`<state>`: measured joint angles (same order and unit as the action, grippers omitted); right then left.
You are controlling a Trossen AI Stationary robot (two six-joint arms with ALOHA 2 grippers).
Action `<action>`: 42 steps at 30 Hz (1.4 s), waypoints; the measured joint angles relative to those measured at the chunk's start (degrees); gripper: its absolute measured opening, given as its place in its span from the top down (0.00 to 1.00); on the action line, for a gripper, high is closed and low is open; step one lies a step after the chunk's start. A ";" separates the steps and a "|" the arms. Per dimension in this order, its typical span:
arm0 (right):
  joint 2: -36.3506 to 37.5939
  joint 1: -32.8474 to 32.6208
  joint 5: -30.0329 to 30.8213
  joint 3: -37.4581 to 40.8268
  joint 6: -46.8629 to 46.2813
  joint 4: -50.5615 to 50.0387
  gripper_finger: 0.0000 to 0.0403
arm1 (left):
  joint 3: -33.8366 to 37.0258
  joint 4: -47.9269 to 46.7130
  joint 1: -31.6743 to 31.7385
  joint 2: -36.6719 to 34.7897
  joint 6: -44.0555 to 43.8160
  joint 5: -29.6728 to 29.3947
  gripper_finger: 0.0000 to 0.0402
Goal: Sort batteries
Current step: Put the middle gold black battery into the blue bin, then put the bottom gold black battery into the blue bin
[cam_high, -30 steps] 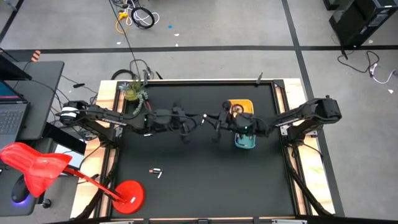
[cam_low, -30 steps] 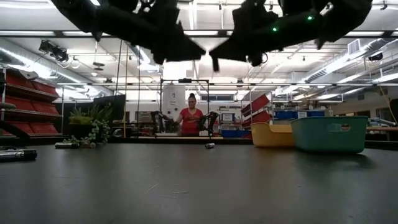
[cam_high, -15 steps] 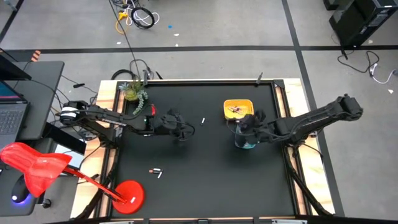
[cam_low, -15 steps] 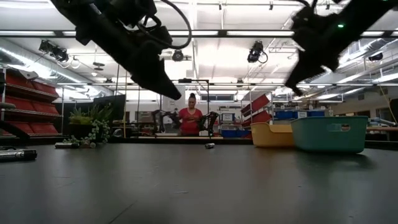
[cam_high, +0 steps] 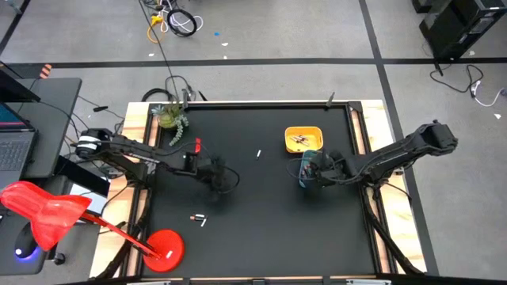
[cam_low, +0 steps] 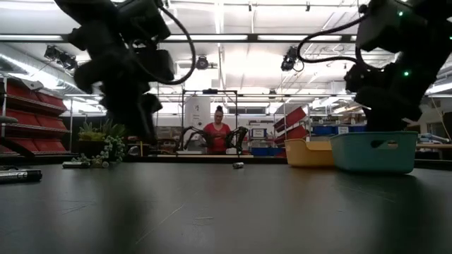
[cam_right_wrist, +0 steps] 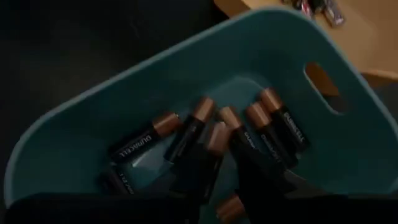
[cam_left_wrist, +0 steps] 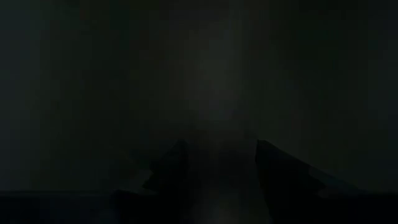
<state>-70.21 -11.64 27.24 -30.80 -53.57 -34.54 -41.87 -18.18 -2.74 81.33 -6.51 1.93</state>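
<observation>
Several dark batteries with copper ends (cam_right_wrist: 186,134) lie in the teal tray (cam_high: 304,180), which stands on the black table beside the yellow tray (cam_high: 303,139). My right gripper (cam_right_wrist: 227,180) hangs over the teal tray, pointing steeply down, fingers apart. A battery's copper end (cam_right_wrist: 229,208) shows between them; whether it touches them I cannot tell. A pale battery (cam_high: 258,153) lies at mid-table. Two more batteries (cam_high: 200,218) lie near the front left. My left gripper (cam_left_wrist: 217,158) is open over bare table, left of centre (cam_high: 222,179), with nothing between its fingers.
A potted plant (cam_high: 170,117) stands at the far left corner. A red round base (cam_high: 166,247) sits at the near left corner. The yellow tray holds a few batteries. Beyond the far edge a person (cam_low: 215,134) sits at another arm rig.
The two grippers were close together at mid-table. My right gripper has drawn back toward the right edge, sunk and tipped downward over the teal tray. My left gripper has pulled back toward the left and near edges, sinking and tipping downward too.
</observation>
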 joint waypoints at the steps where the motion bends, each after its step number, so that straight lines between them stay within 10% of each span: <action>1: 0.08 0.11 0.68 -0.34 0.71 0.02 0.73 | 0.00 -1.16 -0.02 -0.13 -0.35 1.70 0.54; 13: 3.57 -6.17 41.32 -3.57 11.47 14.19 0.73 | -9.99 -22.50 -4.95 -0.16 -4.67 5.61 0.54; 20: -1.87 -10.12 54.14 -1.43 26.69 28.81 0.75 | -14.58 -30.37 -12.68 -0.16 -10.00 8.48 0.54; 32: 1.00 -9.58 49.94 -1.82 54.01 51.58 0.79 | -14.60 -29.83 -27.86 5.58 -27.74 -1.12 0.62; 42: 0.89 -1.18 34.41 -1.84 62.78 63.06 0.79 | -14.57 -30.19 -33.85 10.94 -35.97 -9.89 0.65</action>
<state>-69.32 -12.82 61.65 -32.64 9.21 28.51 -56.43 -48.37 -36.59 92.27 -42.48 -7.97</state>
